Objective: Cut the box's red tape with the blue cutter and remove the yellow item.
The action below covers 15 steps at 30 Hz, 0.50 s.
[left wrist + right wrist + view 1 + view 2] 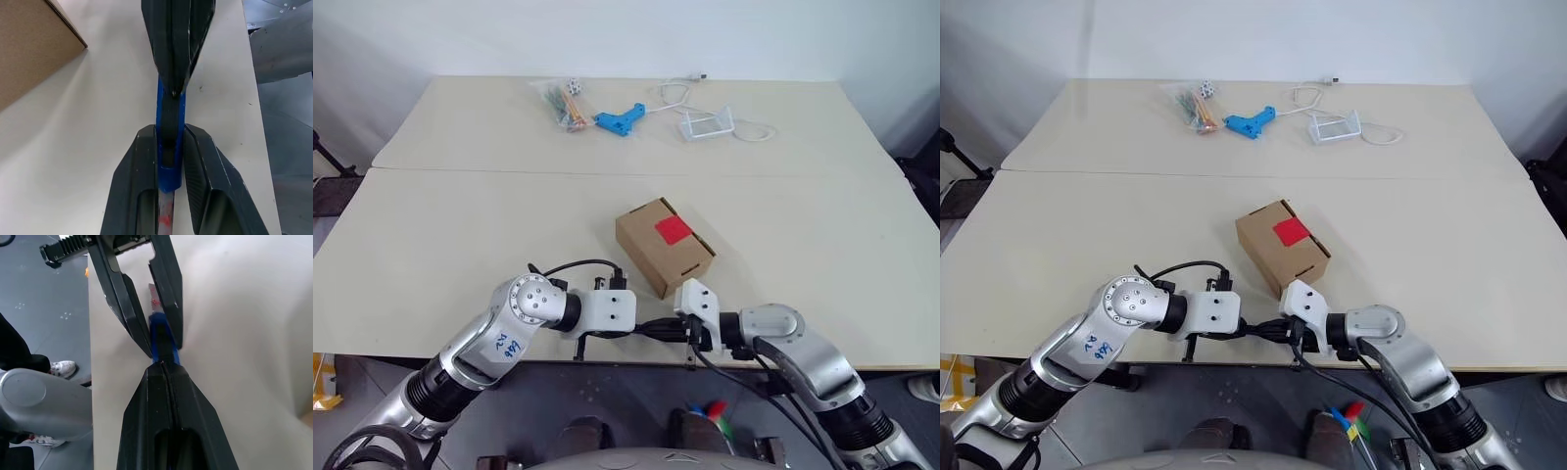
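Both arms meet at the near edge of the worktop (431, 225), and the blue cutter (169, 147) is pinched between them: the left gripper (169, 161) has its jaws narrow on one end, the right gripper (166, 377) is clamped tight on the other. The box (664, 246) sits just beyond, its red tape (673, 230) uncut.

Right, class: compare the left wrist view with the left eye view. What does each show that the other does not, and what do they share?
Left wrist view alone: the blue cutter close up, clamped between the left claw fingers, with the right claw shut on its other end, and a reddish mark near the cutter's lower end.

Left eye view alone: the red tape on the box top, and at the table's far side a light-blue gun-shaped tool, a bag of coloured sticks and a white cable.

Both: the box, the cream table and the two claws meeting near its front edge.
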{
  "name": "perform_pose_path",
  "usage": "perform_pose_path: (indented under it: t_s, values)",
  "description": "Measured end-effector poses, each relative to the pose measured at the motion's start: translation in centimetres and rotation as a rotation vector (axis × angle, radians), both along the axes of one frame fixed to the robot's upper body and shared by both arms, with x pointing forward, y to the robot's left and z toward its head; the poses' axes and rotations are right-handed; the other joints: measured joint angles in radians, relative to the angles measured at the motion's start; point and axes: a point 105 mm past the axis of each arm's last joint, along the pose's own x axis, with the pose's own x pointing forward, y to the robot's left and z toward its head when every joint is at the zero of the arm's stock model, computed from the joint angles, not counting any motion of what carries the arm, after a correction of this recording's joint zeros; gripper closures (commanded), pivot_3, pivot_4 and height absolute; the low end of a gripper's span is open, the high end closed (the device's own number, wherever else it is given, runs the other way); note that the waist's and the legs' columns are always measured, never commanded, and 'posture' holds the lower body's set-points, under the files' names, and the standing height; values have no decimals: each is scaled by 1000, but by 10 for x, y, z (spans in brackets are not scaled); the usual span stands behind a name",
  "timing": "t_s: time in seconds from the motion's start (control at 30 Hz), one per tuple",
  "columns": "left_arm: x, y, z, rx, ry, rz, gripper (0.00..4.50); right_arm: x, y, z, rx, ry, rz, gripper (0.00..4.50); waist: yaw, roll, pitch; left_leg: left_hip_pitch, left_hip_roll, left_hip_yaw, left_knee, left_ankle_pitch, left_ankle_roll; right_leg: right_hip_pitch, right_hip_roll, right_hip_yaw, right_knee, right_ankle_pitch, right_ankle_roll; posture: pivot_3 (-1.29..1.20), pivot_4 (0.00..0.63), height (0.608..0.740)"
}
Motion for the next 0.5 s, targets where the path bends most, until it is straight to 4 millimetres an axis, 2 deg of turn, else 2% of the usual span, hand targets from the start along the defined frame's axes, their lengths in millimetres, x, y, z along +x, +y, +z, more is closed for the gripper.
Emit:
perform_pose_path:
  t_s: [0.03, 0.13, 0.17, 0.27, 0.33, 0.5]
  values:
    - [0, 0, 0, -5, -4, 0, 4116, -2, -4, 0, 7, 16, -10, 4500, 1, 0, 0, 0, 0, -1, 0, 0, 0, 0, 0, 0, 0, 0, 0, 0, 150, 740]
    - [1, 0, 0, -53, -73, -26, 4116, -17, -28, 12, 73, 101, -61, 3917, 9, 1, 0, -2, 0, -2, 0, -1, 0, -1, -1, 1, -1, 0, 0, 0, 150, 740]
    - [3, 0, 0, -76, -103, -36, 4116, -19, -36, 19, 99, 119, -82, 3567, 9, 1, 0, -2, 0, -2, 0, -1, 0, -1, -1, 1, -1, 0, 0, 0, 150, 740]
    - [13, 10, 1, -176, -269, -43, 4116, -30, -52, 62, 242, 128, -139, 2573, 5, 0, 2, -3, 2, -2, -1, 0, -1, -4, -10, 4, -3, 0, -2, 0, 150, 740]
    - [15, 22, 3, -194, -329, -47, 4116, -31, -62, 73, 272, 155, -199, 1932, -3, 0, 3, -3, 2, -2, -2, -1, -2, -5, -11, 3, -3, -1, -3, 0, 150, 740]
    - [11, 28, 23, -274, -477, -116, 4116, -35, -89, 61, 120, 345, -435, 238, -4, 3, 5, -7, 1, -2, -3, -1, -1, -7, -14, 0, -2, -1, -3, 0, 150, 740]
